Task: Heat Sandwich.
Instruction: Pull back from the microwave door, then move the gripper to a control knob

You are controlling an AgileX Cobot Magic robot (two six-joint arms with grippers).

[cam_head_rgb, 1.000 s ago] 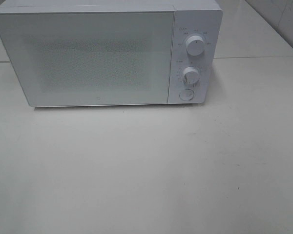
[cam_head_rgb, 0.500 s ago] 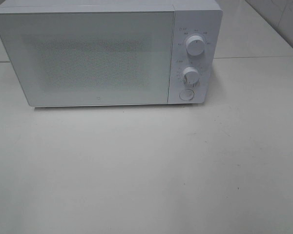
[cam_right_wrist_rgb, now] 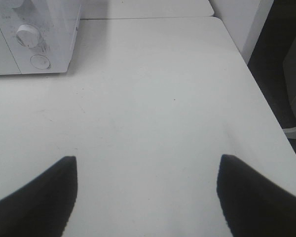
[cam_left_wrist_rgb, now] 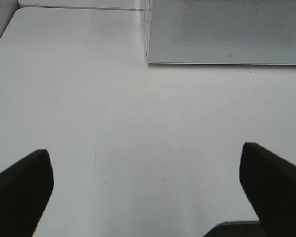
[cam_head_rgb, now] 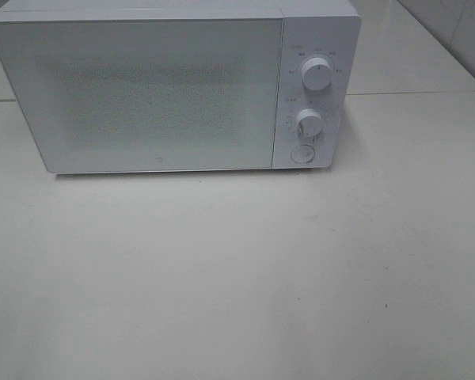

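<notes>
A white microwave [cam_head_rgb: 174,87] stands at the back of the table with its door shut; it has two round knobs [cam_head_rgb: 317,73] and a round button [cam_head_rgb: 302,154] on its right panel. It also shows in the left wrist view [cam_left_wrist_rgb: 227,32] and the right wrist view [cam_right_wrist_rgb: 32,37]. The sandwich is out of view in every frame. My left gripper [cam_left_wrist_rgb: 147,190] is open and empty above bare table in front of the microwave's left end. My right gripper [cam_right_wrist_rgb: 147,190] is open and empty above bare table right of the microwave. Neither gripper shows in the exterior high view.
The white table [cam_head_rgb: 237,277] spreads in front of the microwave. A second table [cam_head_rgb: 412,47] adjoins behind at the right. In the right wrist view the table's right edge [cam_right_wrist_rgb: 259,89] drops off to a dark floor.
</notes>
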